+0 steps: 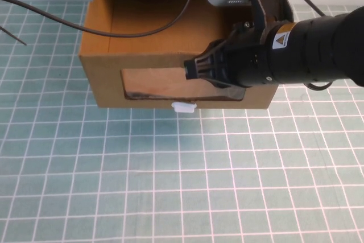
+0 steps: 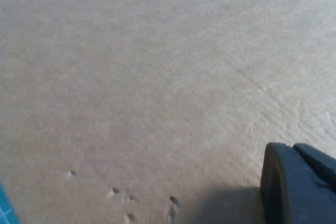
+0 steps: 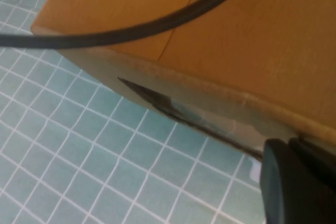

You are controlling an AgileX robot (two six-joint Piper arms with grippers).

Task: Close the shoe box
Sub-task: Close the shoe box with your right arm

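table: teal grid mat, white lines
shoe box: upper centre, drawer shut
right claw: at the box's window, can't tell its state
left claw: against cardboard, can't tell

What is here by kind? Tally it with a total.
Cardboard boxes: 1, the shoe box
White tabs: 1, the pull tab below its window
Claws: 2, right claw at the box front, left claw close to cardboard
Total: 4

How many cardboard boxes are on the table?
1: the shoe box at the table's far side, drawer shut. Right gripper is at its front window; left gripper is close against cardboard. Others may sit out of view.
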